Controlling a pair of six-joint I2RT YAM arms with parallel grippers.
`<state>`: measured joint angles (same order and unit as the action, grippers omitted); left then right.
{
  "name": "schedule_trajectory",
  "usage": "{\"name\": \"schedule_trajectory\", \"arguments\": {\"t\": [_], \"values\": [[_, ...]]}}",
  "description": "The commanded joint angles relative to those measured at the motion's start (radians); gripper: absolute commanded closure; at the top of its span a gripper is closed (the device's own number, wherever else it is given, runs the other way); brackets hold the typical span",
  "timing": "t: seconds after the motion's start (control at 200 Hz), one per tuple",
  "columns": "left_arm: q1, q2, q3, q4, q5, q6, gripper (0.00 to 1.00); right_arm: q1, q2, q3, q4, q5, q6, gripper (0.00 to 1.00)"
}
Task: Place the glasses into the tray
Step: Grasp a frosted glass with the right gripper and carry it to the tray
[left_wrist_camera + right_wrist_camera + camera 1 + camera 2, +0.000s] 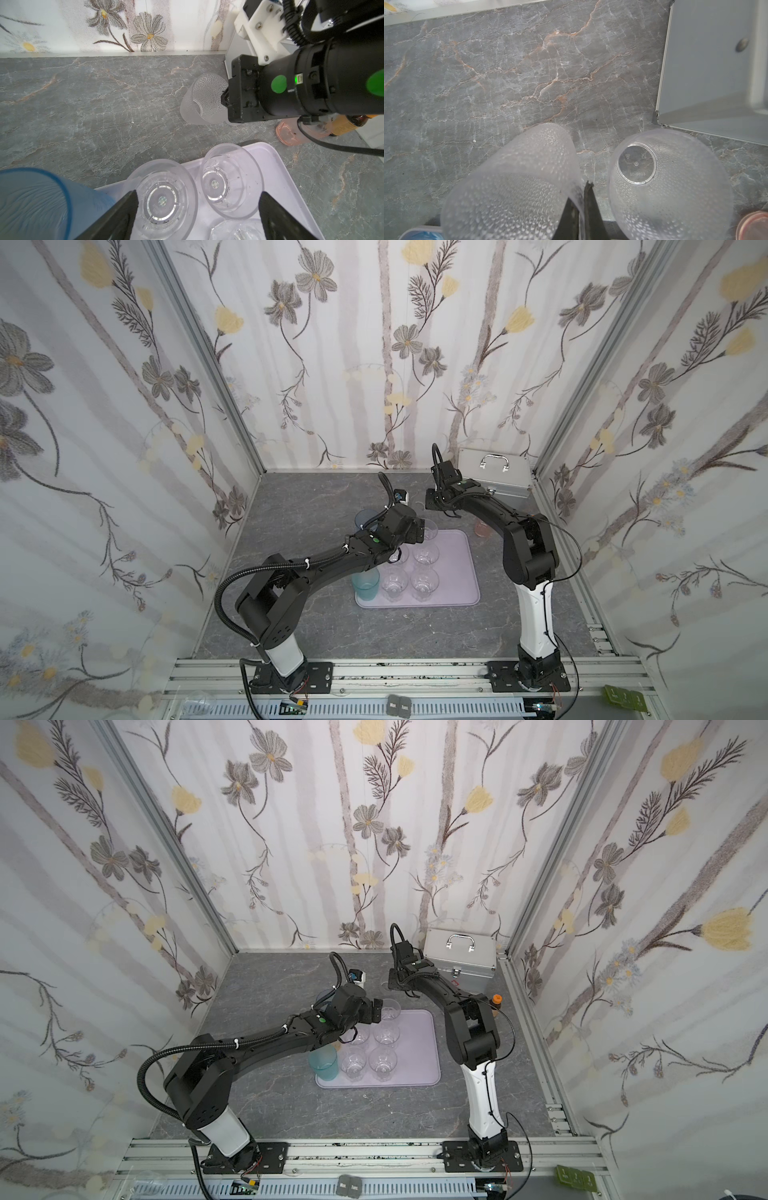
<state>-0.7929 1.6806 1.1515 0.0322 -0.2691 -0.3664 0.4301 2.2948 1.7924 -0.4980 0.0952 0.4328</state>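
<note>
Left arm point(332, 558): reaching over tray point(457, 570).
Left gripper point(197, 193): spread wide above clear glasses point(162, 201).
Right arm point(490, 506): arched forward.
Right gripper point(579, 193): pinching frosted glass point(512, 187) by its wall.

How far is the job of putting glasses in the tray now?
Done: a teal glass and about five clear glasses stand in the tray. In hand: the right gripper is shut on a frosted glass's rim; the left gripper hangs open over the tray. Left: another frosted glass and a pink glass on the table; a blue glass at the tray's corner, maybe outside.
</note>
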Motion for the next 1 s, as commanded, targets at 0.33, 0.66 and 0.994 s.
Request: {"name": "schedule_trajectory", "arguments": {"t": [0.33, 0.66, 0.994], "values": [[-0.022, -0.133, -0.036, 0.023, -0.098, 0.018, 0.08, -0.006, -0.392, -0.186, 0.012, -0.033, 0.011, 0.96], [-0.17, -0.017, 0.027, 0.03, -0.076, 0.008, 0.08, -0.093, -0.769, -0.594, -0.162, 0.004, -0.055, 0.96], [-0.219, 0.018, 0.012, 0.031, -0.088, -0.021, 0.08, -0.099, -0.607, -0.615, -0.188, -0.019, -0.1, 0.98]]}}
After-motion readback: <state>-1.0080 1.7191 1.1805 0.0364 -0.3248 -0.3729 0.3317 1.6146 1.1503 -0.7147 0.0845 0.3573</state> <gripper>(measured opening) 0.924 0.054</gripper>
